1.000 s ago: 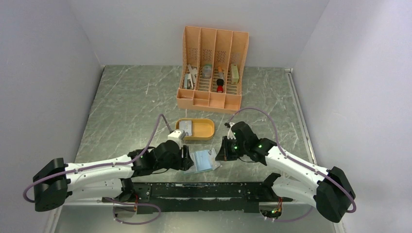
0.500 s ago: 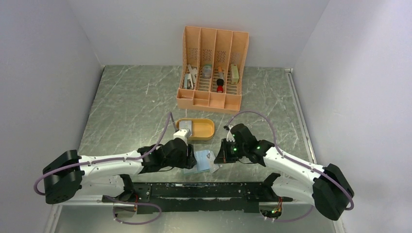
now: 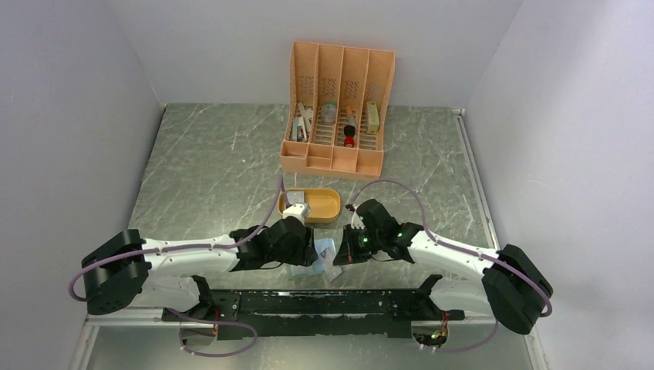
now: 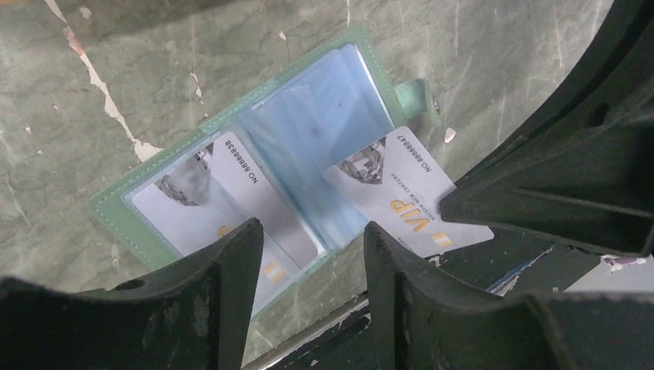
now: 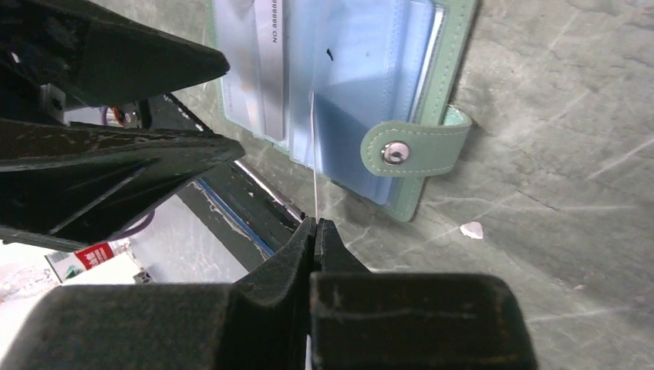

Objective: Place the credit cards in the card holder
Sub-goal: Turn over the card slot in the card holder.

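The card holder [image 4: 326, 109] lies open on the table near the front edge, green-edged with clear pockets; it also shows in the top view [image 3: 318, 260] and the right wrist view [image 5: 455, 69]. One credit card [image 4: 231, 193] sits in its left pocket. My right gripper [image 5: 315, 222] is shut on a second credit card [image 4: 401, 196] marked VIP, seen edge-on in the right wrist view [image 5: 314, 154], with its end among the right-hand pockets. My left gripper [image 4: 312, 231] is open, its fingers straddling the holder's near edge. Both grippers, left [image 3: 310, 250] and right [image 3: 339, 253], meet over the holder.
An orange oval tray [image 3: 324, 205] stands just behind the grippers, partly covered by my left wrist. A tall orange slotted organizer [image 3: 338, 108] with small items is at the back. A black rail [image 3: 324, 302] runs along the front edge, close under the holder.
My left arm has moved right over the card holder. My right gripper has moved left with the card, bringing it to the holder's pockets.
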